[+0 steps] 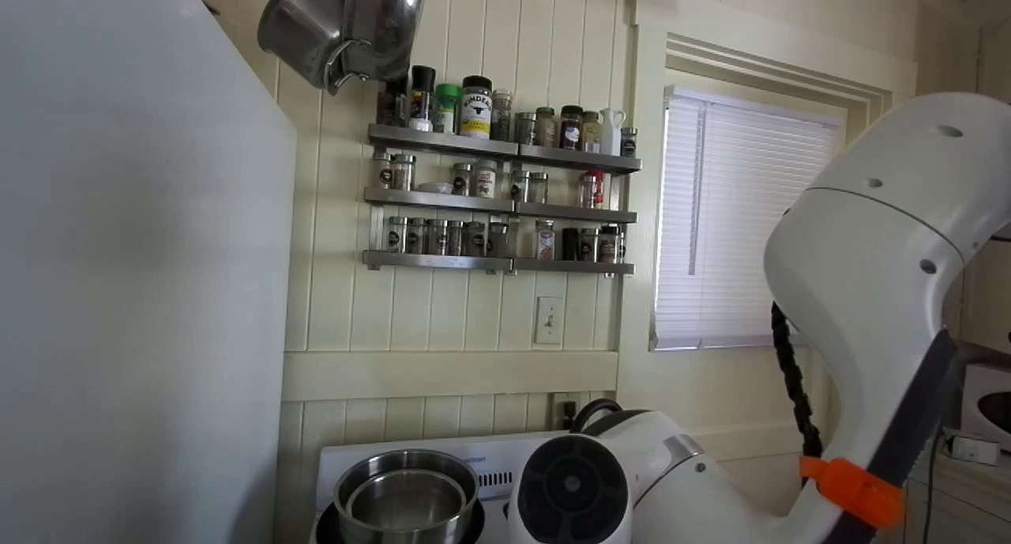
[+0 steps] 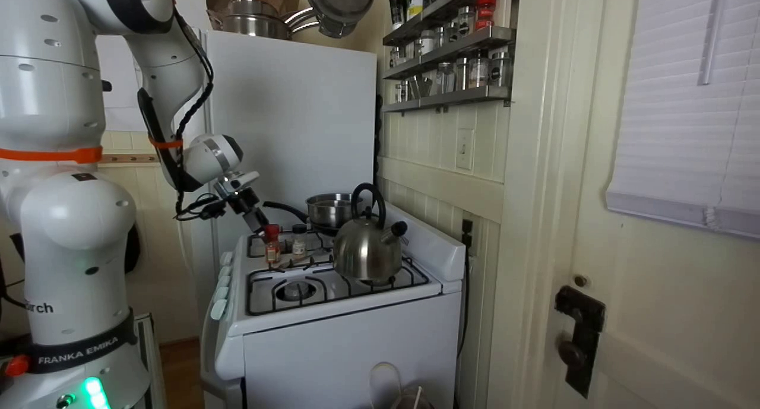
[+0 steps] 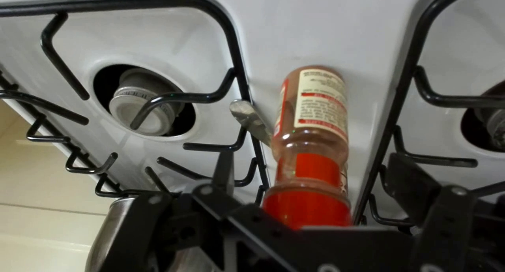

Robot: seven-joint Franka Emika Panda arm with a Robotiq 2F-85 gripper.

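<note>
My gripper (image 3: 317, 175) stands open in the wrist view, one dark finger (image 3: 225, 171) left of a red-capped spice bottle (image 3: 311, 134) and the other (image 3: 412, 185) to its right. Gaps show between the bottle and both fingers. The bottle holds reddish-brown powder and stands on the white stove between two black burner grates. A flat metal utensil (image 3: 252, 120) lies beside it, partly hidden. In an exterior view the gripper (image 2: 259, 224) points down at the bottle's red cap (image 2: 271, 231); whether they touch is unclear. A dark-capped jar (image 2: 298, 241) stands close behind. Elsewhere the gripper is hidden.
A steel kettle (image 2: 368, 249) stands on the stove (image 2: 350, 320), near a steel pot (image 2: 329, 208) resting in a dark long-handled pan. The white fridge (image 2: 291, 118) rises behind the arm. Spice shelves (image 1: 438, 200) hang on the wall, with steel pans (image 1: 340, 31) high beside them.
</note>
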